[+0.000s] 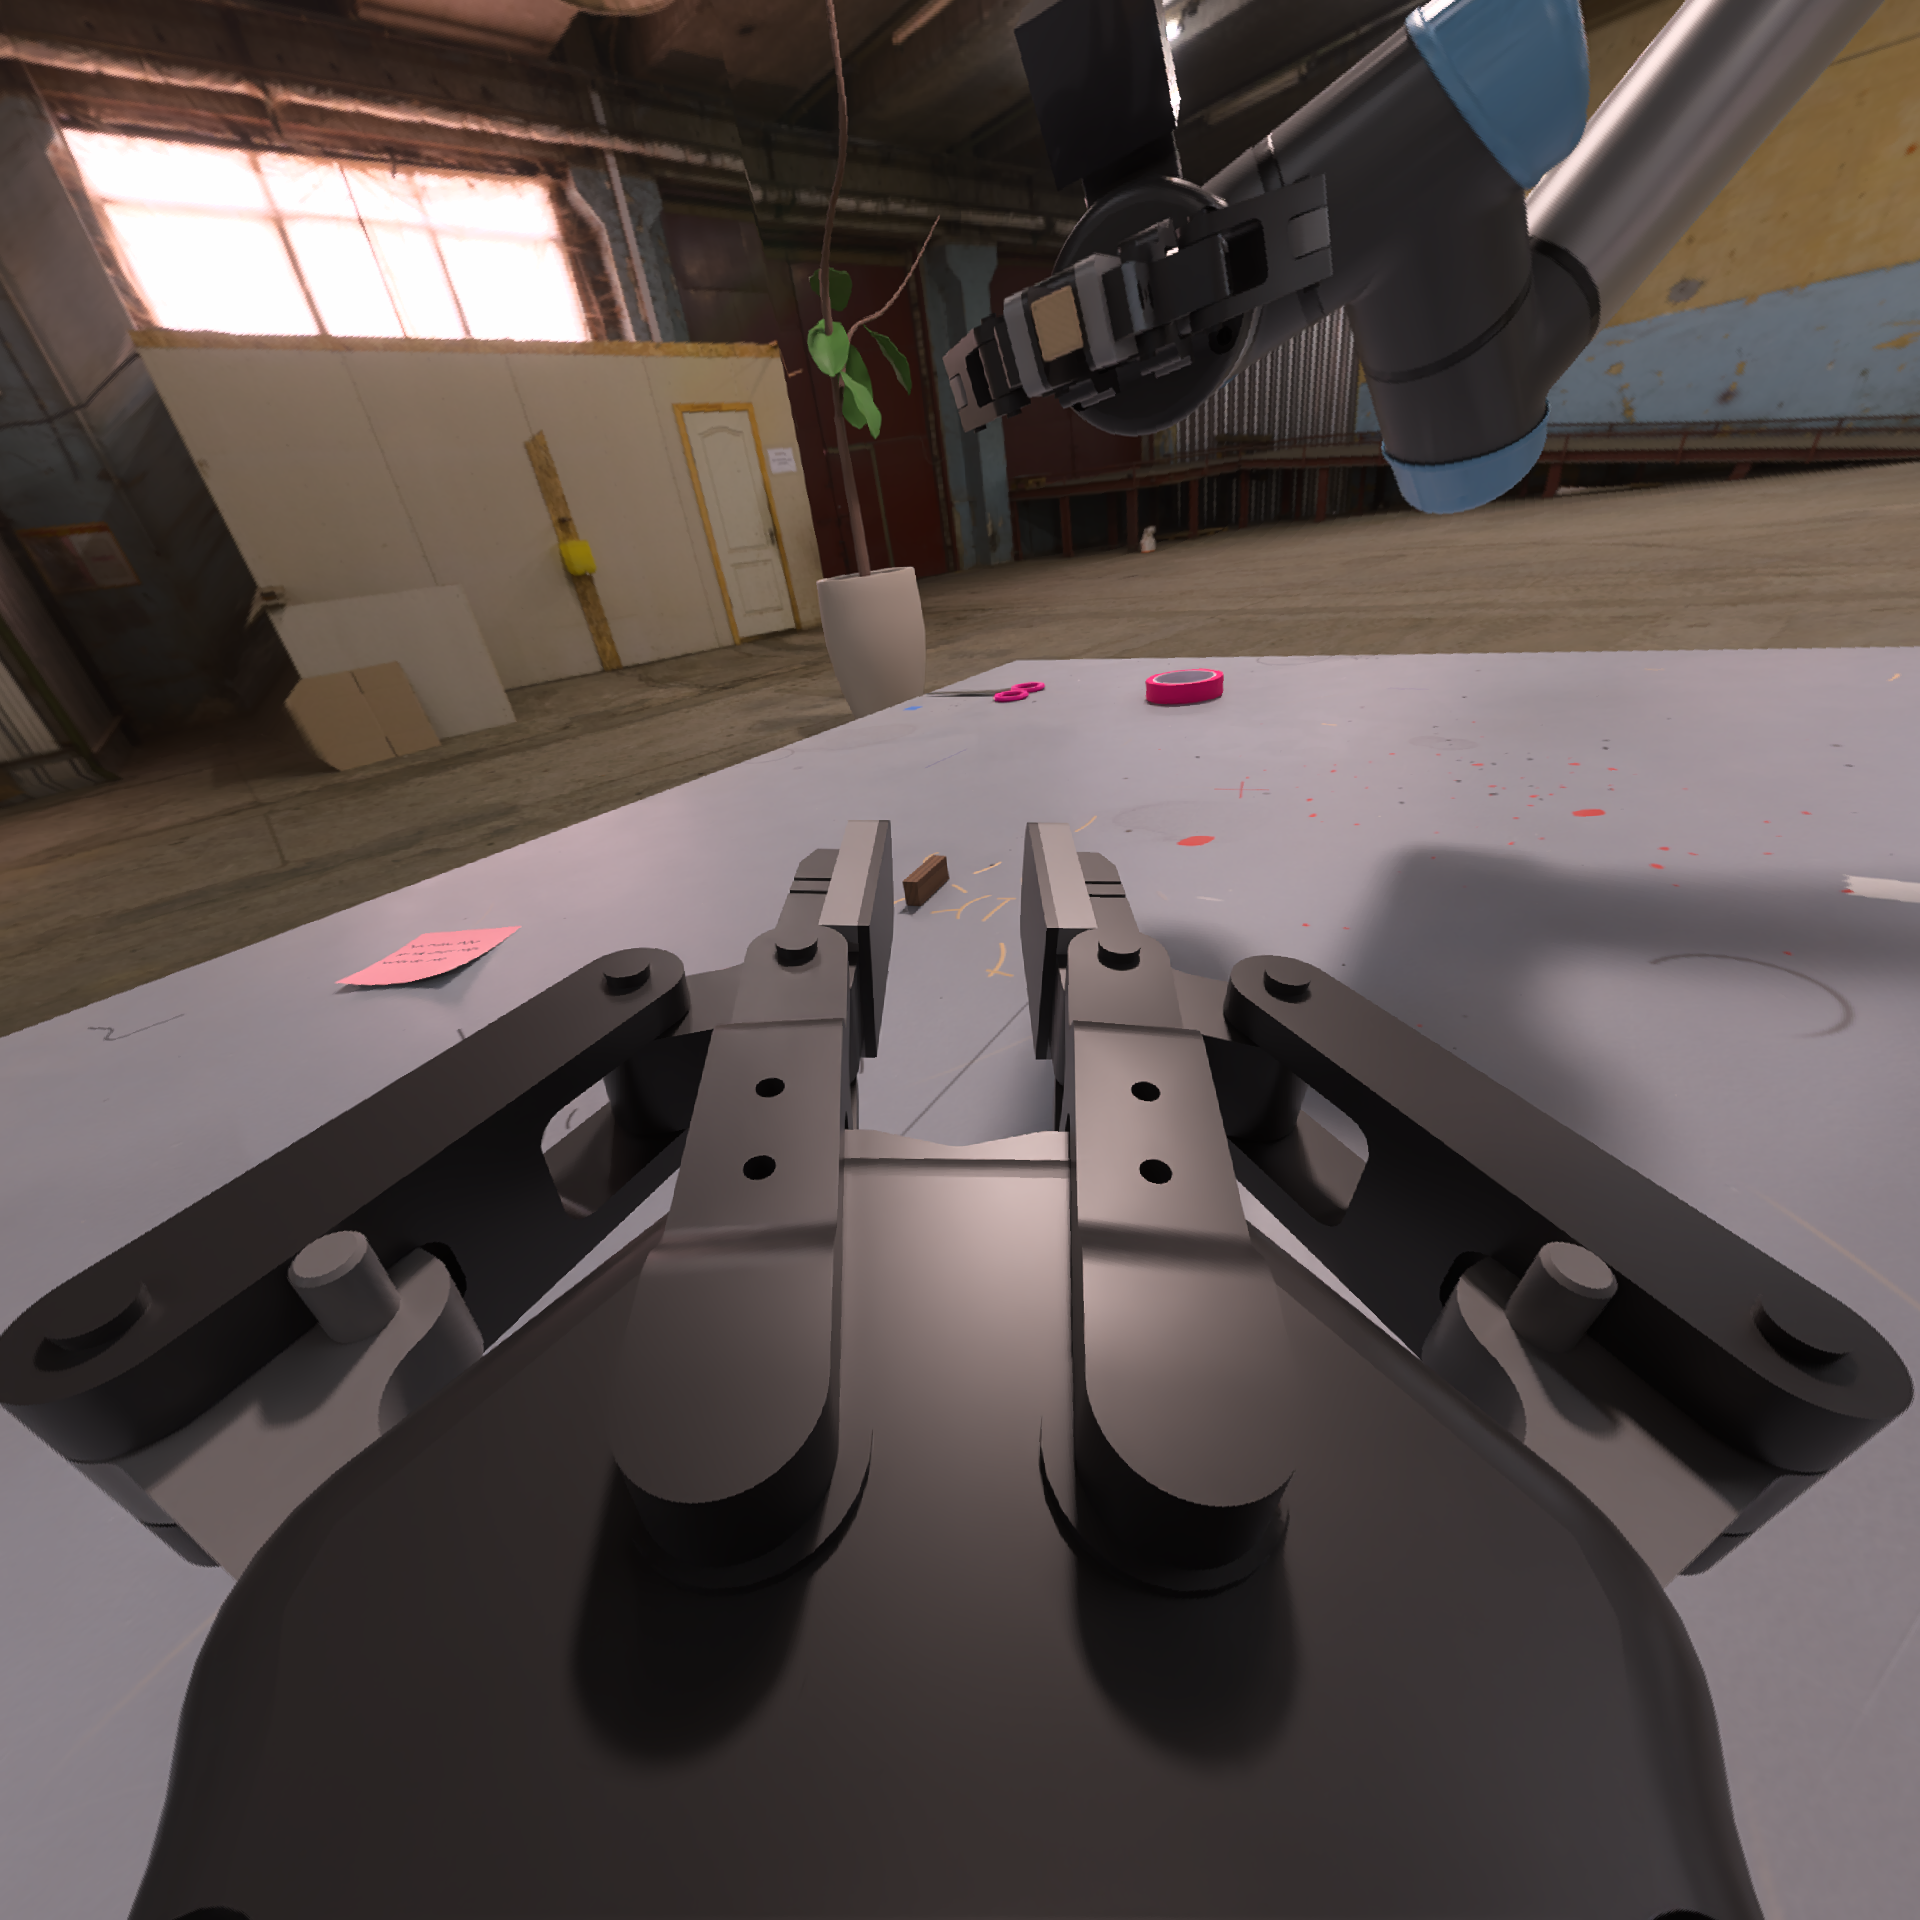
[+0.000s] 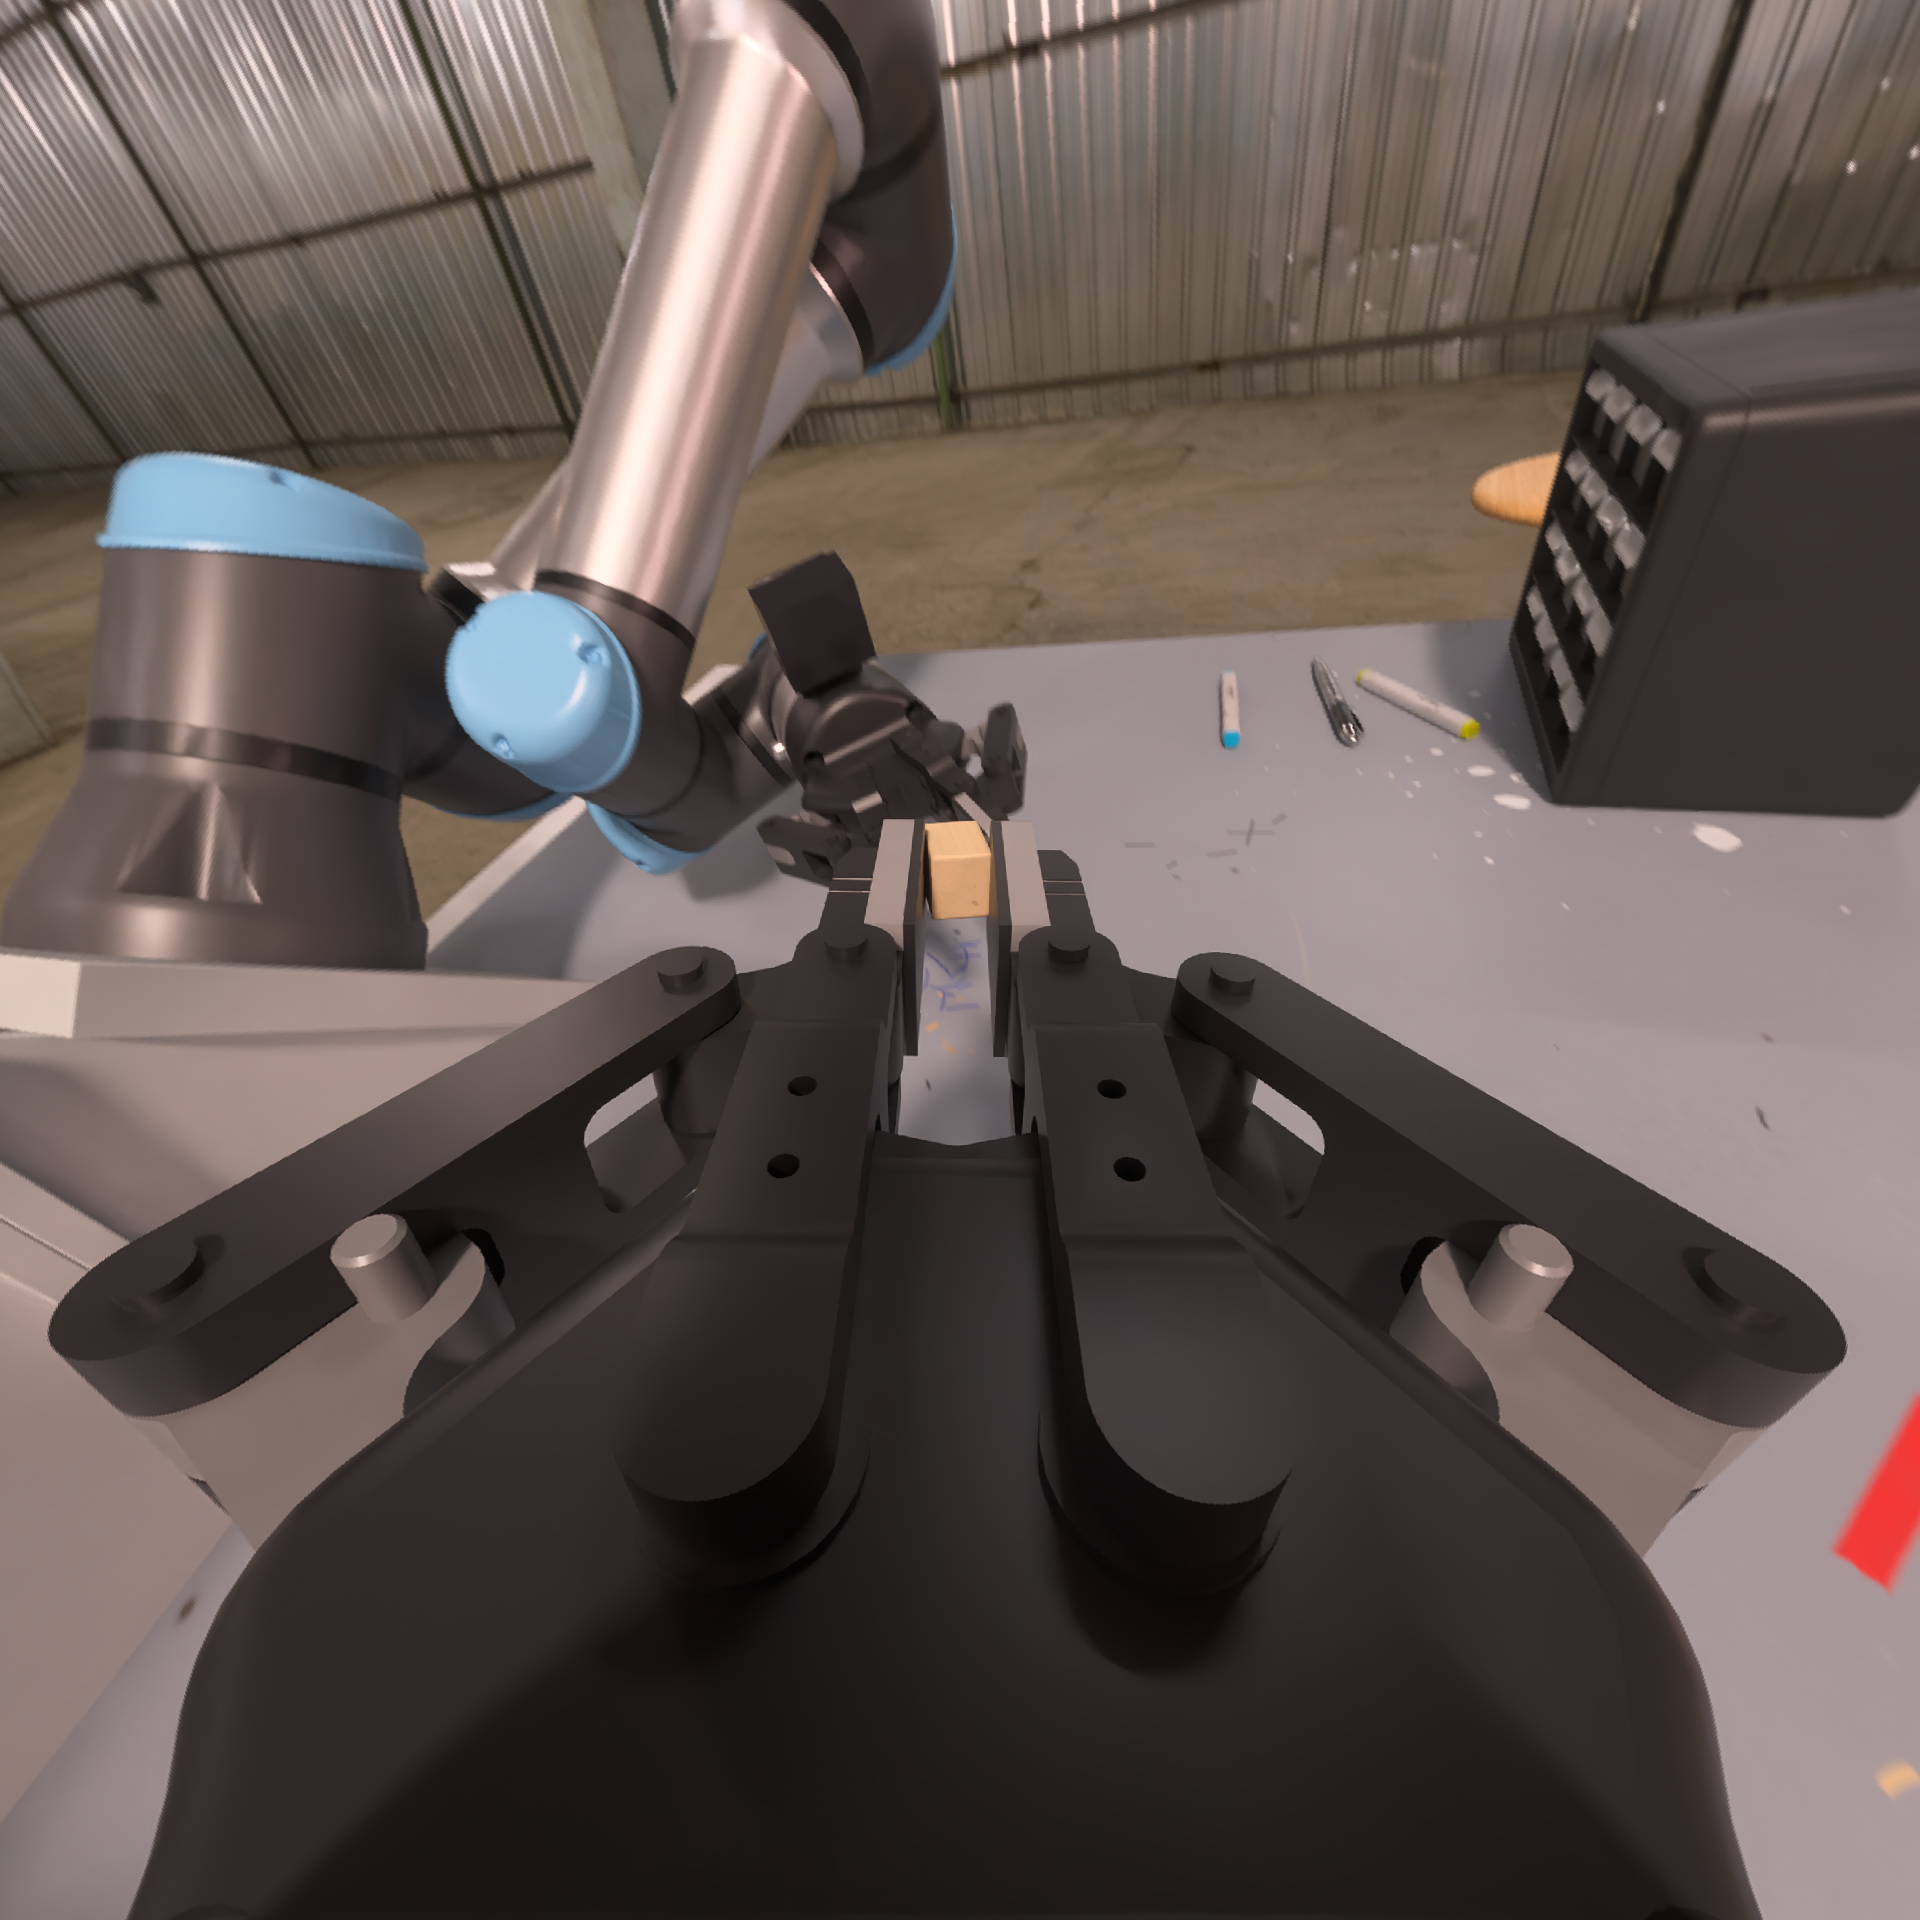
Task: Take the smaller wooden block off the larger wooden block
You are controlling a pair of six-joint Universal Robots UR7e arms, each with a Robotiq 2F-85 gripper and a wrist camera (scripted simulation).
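Pale wood fills my right claw, whose fingers pinch the smaller wooden block high above the grey counter, while my left claw hangs spread and empty near the dark larger wooden block lying on that counter.

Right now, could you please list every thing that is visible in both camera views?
Light wooden cube: 1, pale tan, between right gripper's fingers, above table.
Dark wooden block: 1, brown, lying on grey table.
Pink paper note: 1, table's left part.
Pink tape roll: 1, far edge.
Pink-handled scissors: 1, beside tape.
Marker pens: 3, white and dark, near black box.
Black box: 1, table corner.
Red strip: 1, right edge.
Potted plant: 1, green, white pot, floor.
Left gripper: 1, open, empty.
Right gripper: 1, shut on cube.
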